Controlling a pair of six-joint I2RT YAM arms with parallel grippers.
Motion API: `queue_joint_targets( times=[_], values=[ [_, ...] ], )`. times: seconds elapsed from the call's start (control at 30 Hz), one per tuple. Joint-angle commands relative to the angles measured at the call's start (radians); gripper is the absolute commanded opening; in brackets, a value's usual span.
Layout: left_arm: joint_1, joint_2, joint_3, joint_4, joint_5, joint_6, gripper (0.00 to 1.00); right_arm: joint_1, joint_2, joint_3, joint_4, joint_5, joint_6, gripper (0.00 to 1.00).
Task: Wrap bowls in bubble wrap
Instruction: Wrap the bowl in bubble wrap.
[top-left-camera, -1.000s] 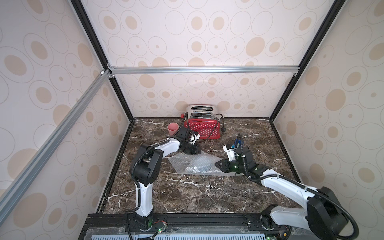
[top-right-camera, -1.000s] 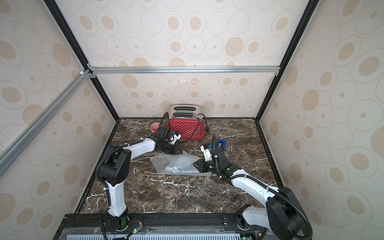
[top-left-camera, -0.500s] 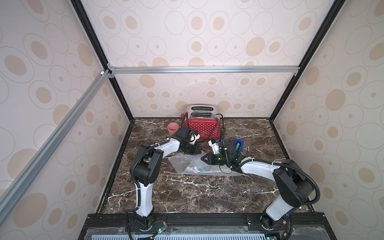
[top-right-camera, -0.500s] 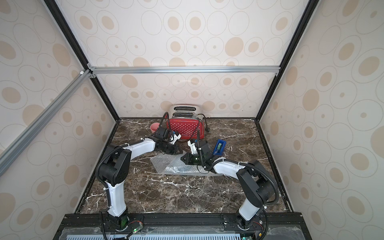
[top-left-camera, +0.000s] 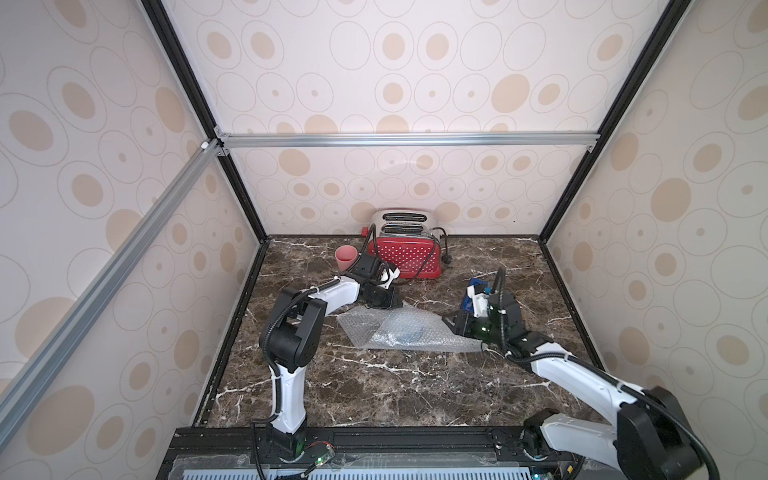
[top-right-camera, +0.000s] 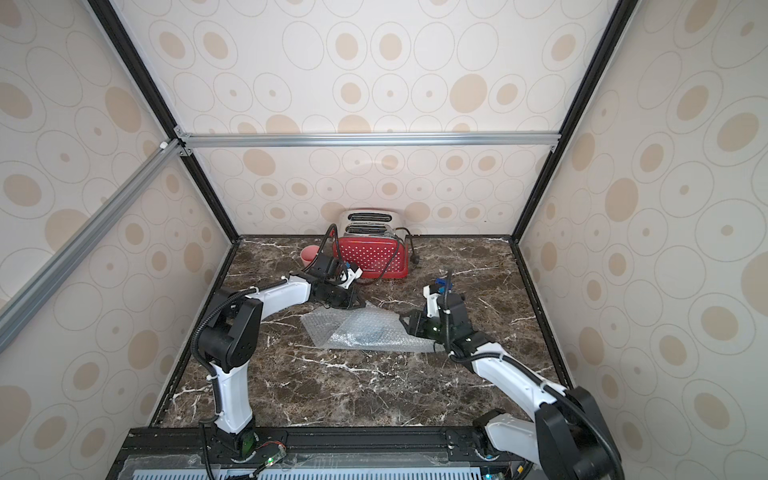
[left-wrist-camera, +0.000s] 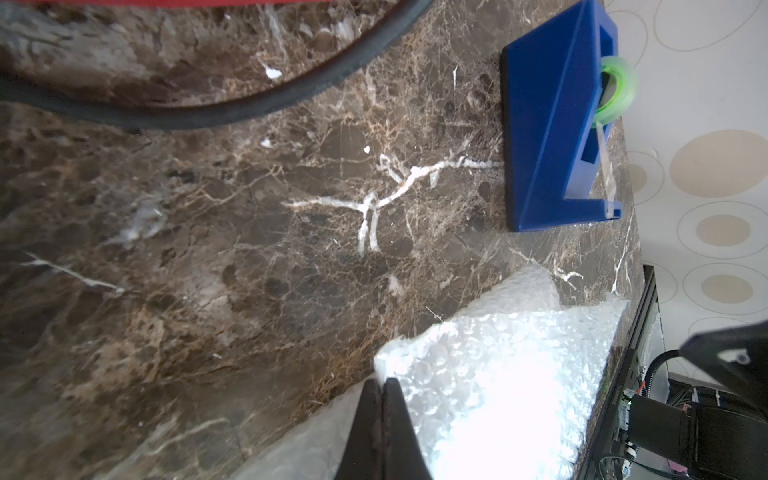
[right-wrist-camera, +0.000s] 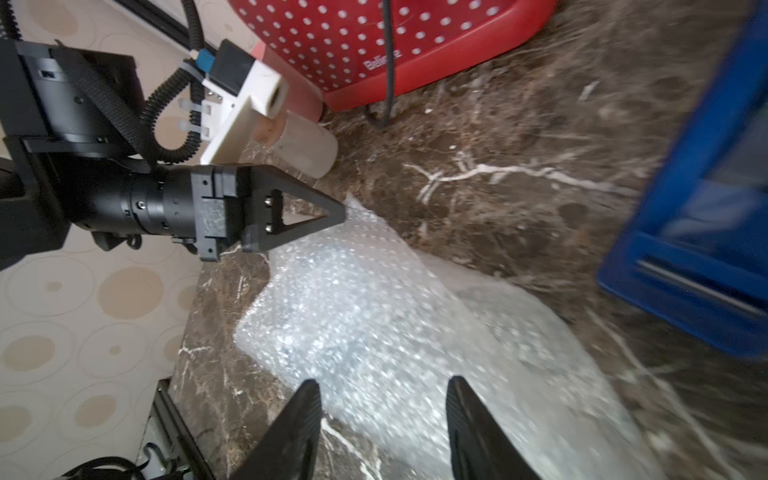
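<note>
We've got the left gripper (left-wrist-camera: 381, 385) clamped on the back corner of the bubble wrap (top-left-camera: 360, 328) to hold the sheet steady, while the right gripper (right-wrist-camera: 382, 390) hovers with fingers spread and empty at the wrap's side toward the table's right edge, and the bowl (top-left-camera: 409, 333) looks tucked under the fold mid-table.

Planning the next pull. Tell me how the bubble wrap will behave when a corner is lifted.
Probably floppy: the bubble wrap lies creased and folded over itself, so it should drape from any pinch. Likely light: the left hand holds one corner by its tips alone. It may slide on the smooth table.
</note>
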Motion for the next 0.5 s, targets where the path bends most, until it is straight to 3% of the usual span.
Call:
queue_joint_targets(
  times=[0.0, 0.17, 0.47],
  values=[
    [0.004, -0.009, 0.007, -0.003, 0.001, 0.006, 0.0, -0.045, -0.098, -0.038, -0.192, 0.047, -0.036, 0.54],
    [0.004, -0.013, 0.009, -0.001, 0.004, 0.007, 0.0, -0.1, -0.197, -0.092, -0.292, 0.08, 0.017, 0.6],
    [0.004, -0.007, 0.012, -0.006, 0.004, 0.011, 0.0, -0.101, -0.127, -0.149, -0.265, 0.124, 0.125, 0.6]
  ],
)
